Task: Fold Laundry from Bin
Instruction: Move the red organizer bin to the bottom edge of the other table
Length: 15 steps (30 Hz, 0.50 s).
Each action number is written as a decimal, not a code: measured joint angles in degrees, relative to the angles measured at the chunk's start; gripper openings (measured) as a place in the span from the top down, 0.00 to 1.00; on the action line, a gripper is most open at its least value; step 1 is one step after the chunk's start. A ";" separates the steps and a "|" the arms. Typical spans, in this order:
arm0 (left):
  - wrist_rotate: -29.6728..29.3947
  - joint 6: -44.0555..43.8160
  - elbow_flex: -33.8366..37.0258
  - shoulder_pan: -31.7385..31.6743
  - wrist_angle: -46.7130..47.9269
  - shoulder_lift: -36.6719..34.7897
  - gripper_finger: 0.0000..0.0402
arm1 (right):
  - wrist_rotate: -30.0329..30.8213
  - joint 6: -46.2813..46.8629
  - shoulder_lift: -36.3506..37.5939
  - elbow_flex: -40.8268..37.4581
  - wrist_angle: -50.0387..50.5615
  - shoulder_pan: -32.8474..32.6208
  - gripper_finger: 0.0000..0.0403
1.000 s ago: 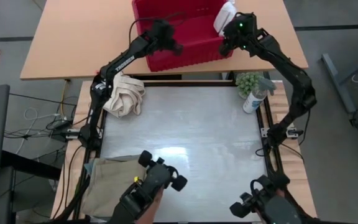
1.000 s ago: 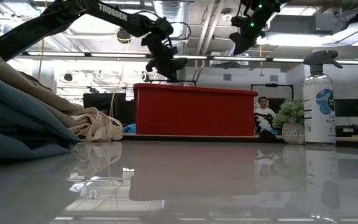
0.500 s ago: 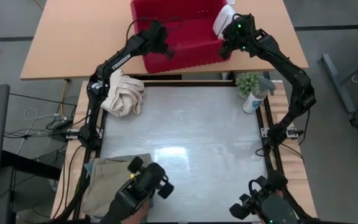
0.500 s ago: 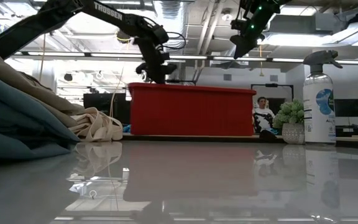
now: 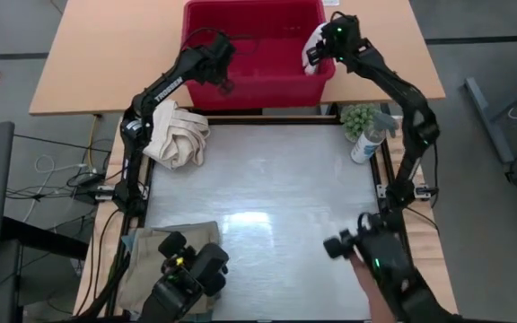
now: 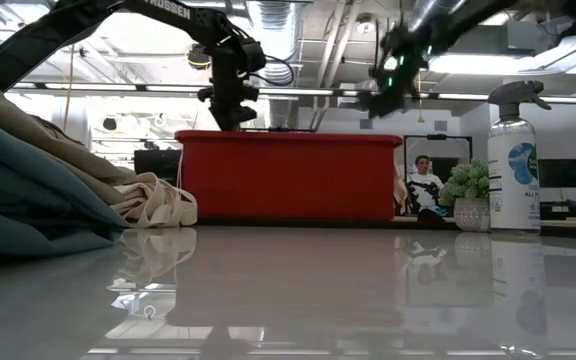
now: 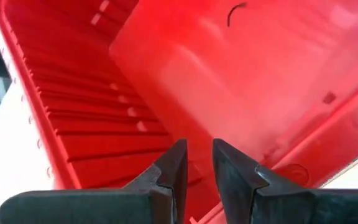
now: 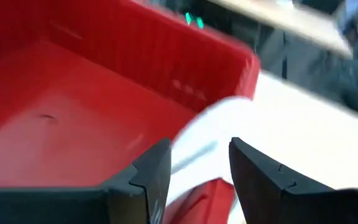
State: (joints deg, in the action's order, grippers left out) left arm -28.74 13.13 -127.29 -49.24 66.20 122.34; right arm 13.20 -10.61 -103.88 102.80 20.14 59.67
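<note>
My right gripper (image 5: 330, 34) hangs over the bin's right rim, fingers (image 8: 151, 177) held moderately apart with nothing between them. The small white cloth (image 5: 314, 47) is draped across that rim just beyond the fingertips, part inside, part hanging outside; it is the nearest piece of laundry and the right arm is the one placed for it. My judgement is that the next grasp depends on closing across the cloth where it crosses the rim.

My left gripper (image 5: 220, 65) is low at the bin's (image 5: 240, 11) near wall, fingers (image 7: 174, 171) nearly together with a thin gap, holding the near rim. The bin floor looks bare in both wrist views.

The bin sits at the near edge of the far wooden table. Tan trousers (image 5: 155, 251) lie at the work table's near left corner.

Legible writing: "TROSSEN" on the left arm (image 5: 167, 85). The spray bottle (image 6: 513, 160) label begins "ALL"; the rest I cannot read.
</note>
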 joint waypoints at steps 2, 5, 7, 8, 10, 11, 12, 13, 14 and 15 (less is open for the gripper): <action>-0.41 0.10 0.14 -0.19 0.78 -0.58 0.83 | -0.03 3.48 -4.07 1.85 0.82 1.80 0.53; 0.73 -0.60 0.29 -0.32 1.09 -1.49 0.83 | -0.82 9.07 -9.27 6.87 3.80 4.76 0.49; 1.28 -1.34 0.36 -0.32 0.86 -2.00 0.83 | -3.27 11.37 -12.11 11.38 5.22 6.43 0.44; 1.42 -1.50 0.36 -0.32 0.97 -2.25 0.83 | -4.77 12.47 -13.34 13.59 6.37 7.18 0.42; 1.47 -1.74 0.36 -0.34 1.01 -2.52 0.83 | -8.51 14.05 -15.76 17.88 7.70 8.46 0.37; 1.47 -1.78 0.36 -0.32 1.19 -2.58 0.83 | -9.86 14.05 -16.73 19.85 8.56 8.78 0.35; 1.47 -1.78 0.36 -0.32 1.43 -2.58 0.83 | -10.27 13.83 -17.61 21.83 9.62 8.90 0.33; 1.47 -1.78 0.36 -0.34 1.79 -2.58 0.83 | -10.40 13.34 -18.50 23.78 10.45 8.98 0.31; 1.51 -1.80 0.36 -0.39 1.98 -2.60 0.83 | -10.59 12.63 -19.15 25.70 11.19 9.08 0.30; 1.84 -1.82 0.34 -0.41 2.05 -2.60 0.83 | -10.69 11.67 -19.71 27.21 12.20 9.04 0.28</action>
State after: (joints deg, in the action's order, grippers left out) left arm -26.90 11.31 -126.96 -49.64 68.25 119.74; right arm 2.51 1.06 -123.59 130.01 32.33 68.71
